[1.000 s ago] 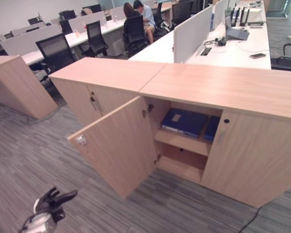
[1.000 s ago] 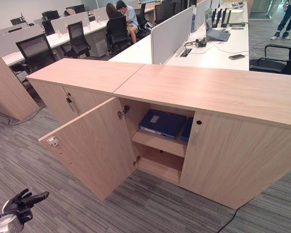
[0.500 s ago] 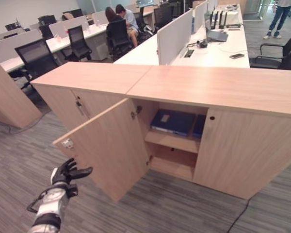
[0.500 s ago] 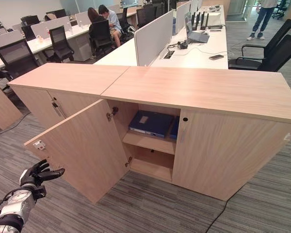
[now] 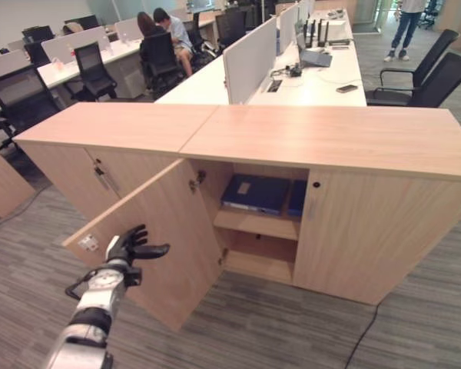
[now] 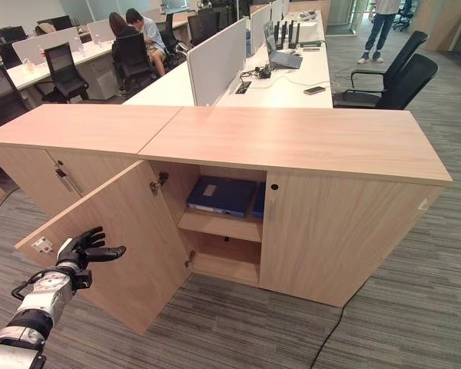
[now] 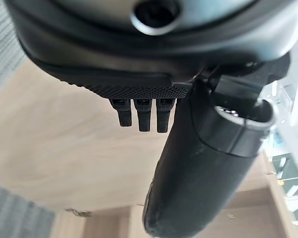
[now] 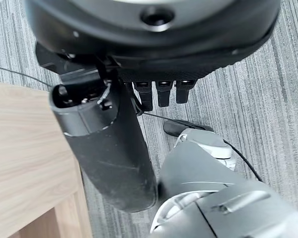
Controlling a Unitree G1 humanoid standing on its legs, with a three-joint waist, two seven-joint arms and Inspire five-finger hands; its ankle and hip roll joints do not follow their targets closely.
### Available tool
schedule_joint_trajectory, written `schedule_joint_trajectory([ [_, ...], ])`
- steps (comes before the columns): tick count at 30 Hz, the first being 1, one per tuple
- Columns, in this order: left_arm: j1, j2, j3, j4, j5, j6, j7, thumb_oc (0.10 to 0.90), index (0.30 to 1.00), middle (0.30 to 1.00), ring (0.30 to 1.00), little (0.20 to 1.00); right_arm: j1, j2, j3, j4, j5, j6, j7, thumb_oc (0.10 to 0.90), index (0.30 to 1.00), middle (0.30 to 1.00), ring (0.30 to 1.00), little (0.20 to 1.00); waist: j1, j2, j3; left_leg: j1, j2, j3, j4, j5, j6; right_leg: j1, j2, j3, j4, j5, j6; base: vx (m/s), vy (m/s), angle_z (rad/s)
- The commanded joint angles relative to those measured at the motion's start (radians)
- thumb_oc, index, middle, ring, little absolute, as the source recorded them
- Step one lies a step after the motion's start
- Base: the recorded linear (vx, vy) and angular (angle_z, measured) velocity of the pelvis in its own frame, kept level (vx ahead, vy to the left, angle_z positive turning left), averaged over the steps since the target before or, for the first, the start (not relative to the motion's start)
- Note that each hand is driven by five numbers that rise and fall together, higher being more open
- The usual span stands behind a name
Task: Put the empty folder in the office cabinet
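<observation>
The wooden office cabinet (image 5: 315,138) has its left door (image 5: 169,238) swung wide open. On its upper shelf a blue folder (image 5: 255,192) lies flat, with a second blue one (image 5: 297,198) beside it. The lower shelf (image 6: 223,265) holds nothing. My left hand (image 5: 127,247) is open, its fingers spread close to the inner face of the door near its free edge. In the left wrist view, straight fingers (image 7: 141,116) reach toward the door's wood (image 7: 64,148). My right hand (image 8: 109,144) hangs open and holds nothing, over the carpet beside a wooden panel (image 8: 20,148).
A second cabinet (image 5: 100,127) with closed doors adjoins on the left. Behind are white desks (image 5: 307,77), black chairs (image 5: 430,77), seated people (image 5: 165,31) and a standing person (image 5: 406,23). Grey carpet (image 5: 292,330) lies in front.
The camera has swung, shifting the whole scene. My left hand has moved mostly level, slightly up, to the open door's inner face.
</observation>
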Motion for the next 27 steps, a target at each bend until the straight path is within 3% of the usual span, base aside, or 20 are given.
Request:
schedule_joint_trajectory([
  [1,-0.130,0.052,0.057,-0.057,0.014,-0.108,0.006,0.800,0.900,0.900,0.900,0.900,-0.037,0.060,0.008,0.026,0.017,-0.018,0.002,0.800,0.900,0.900,0.900,0.900,0.009,-0.074,-0.031,0.060,-0.026,0.005,-0.012,-0.106,-0.024,0.034,-0.009,0.059,-0.267,0.212,0.141,0.00,0.000,0.00],
  [9,-0.014,-0.025,0.037,-0.166,0.000,-0.097,-0.044,0.800,0.900,0.900,0.900,0.900,-0.039,0.071,0.003,0.024,0.011,-0.013,0.007,0.800,0.900,0.900,0.900,0.900,0.017,-0.083,-0.027,0.063,-0.026,0.004,-0.012,-0.108,-0.023,0.039,-0.008,0.055,-0.269,0.215,0.140,0.00,0.000,0.00],
  [12,0.132,-0.077,0.026,-0.325,-0.094,-0.084,-0.134,0.800,0.900,0.900,0.900,0.900,-0.047,0.080,-0.008,0.033,0.011,-0.010,0.013,0.800,0.900,0.900,0.900,0.900,0.033,-0.087,-0.022,0.061,-0.026,-0.003,-0.012,-0.108,-0.020,0.044,-0.011,0.047,-0.268,0.218,0.140,0.00,0.000,0.00],
  [17,0.286,-0.108,-0.028,-0.394,-0.103,-0.053,-0.233,0.800,0.900,0.900,0.900,0.900,-0.053,0.085,-0.019,0.049,0.002,-0.006,0.022,0.800,0.900,0.900,0.900,0.900,0.046,-0.085,-0.021,0.060,-0.028,-0.009,-0.012,-0.113,-0.017,0.047,-0.016,0.040,-0.270,0.219,0.140,0.00,0.000,0.00],
  [22,0.405,-0.123,-0.044,-0.295,-0.041,-0.026,-0.277,0.800,0.900,0.900,0.900,0.900,-0.058,0.078,-0.026,0.053,-0.010,-0.009,0.025,0.800,0.900,0.900,0.900,0.900,0.057,-0.081,-0.018,0.058,-0.032,-0.015,-0.012,-0.112,-0.012,0.049,-0.017,0.036,-0.269,0.217,0.138,0.00,0.003,0.01],
  [27,0.428,-0.164,0.028,0.018,0.078,-0.015,-0.238,0.800,0.900,0.900,0.900,0.900,-0.053,0.064,-0.032,0.044,-0.016,-0.014,0.021,0.800,0.900,0.900,0.900,0.900,0.065,-0.080,-0.015,0.051,-0.033,-0.020,-0.011,-0.107,-0.010,0.048,-0.016,0.033,-0.269,0.215,0.134,0.00,0.000,0.00],
])
